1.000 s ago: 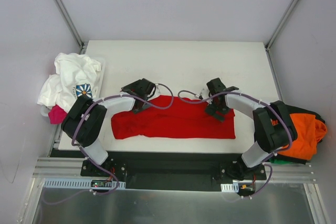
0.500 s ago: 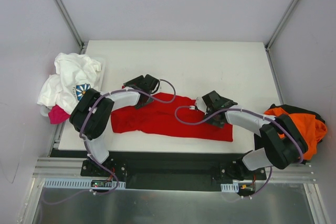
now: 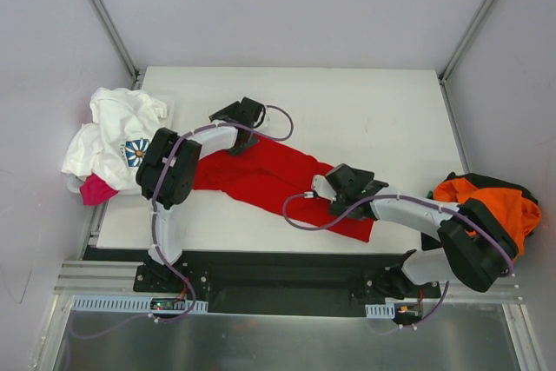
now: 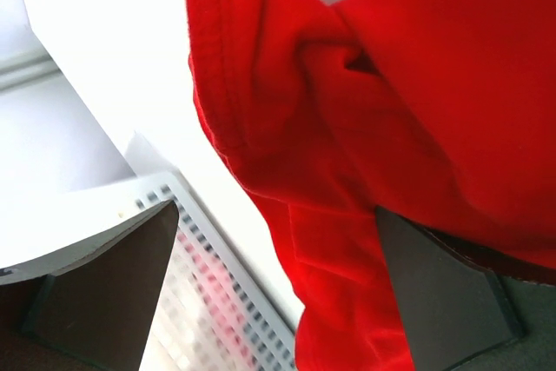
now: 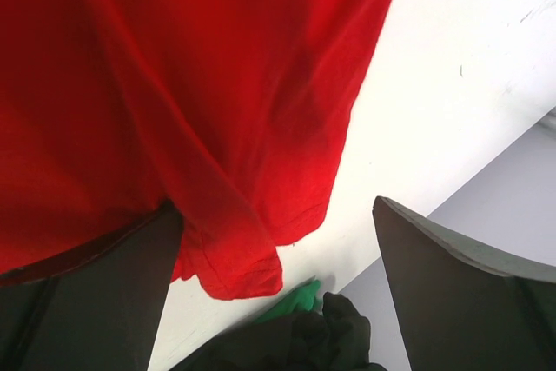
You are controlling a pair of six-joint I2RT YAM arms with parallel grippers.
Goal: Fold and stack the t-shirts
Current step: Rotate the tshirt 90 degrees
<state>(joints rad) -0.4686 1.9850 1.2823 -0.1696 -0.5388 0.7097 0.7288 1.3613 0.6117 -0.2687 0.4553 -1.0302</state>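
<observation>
Likely step: straightening red t-shirt [image 3: 269, 182] on bench [image 3: 347, 110]. Left tool [image 4: 274, 215], right tool [image 5: 276, 206]: both apart. Next: pinch edge, fold.

No readable text anywhere; the white t-shirt [image 3: 117, 132] bears only a blue flower print.

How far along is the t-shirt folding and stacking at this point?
Done: no folded stack yet. In hand: the red t-shirt lies bunched and slanted on the table, the open left gripper and open right gripper at its ends. Remaining: the white printed t-shirt, pink cloth and orange t-shirt sit heaped at the sides.
</observation>
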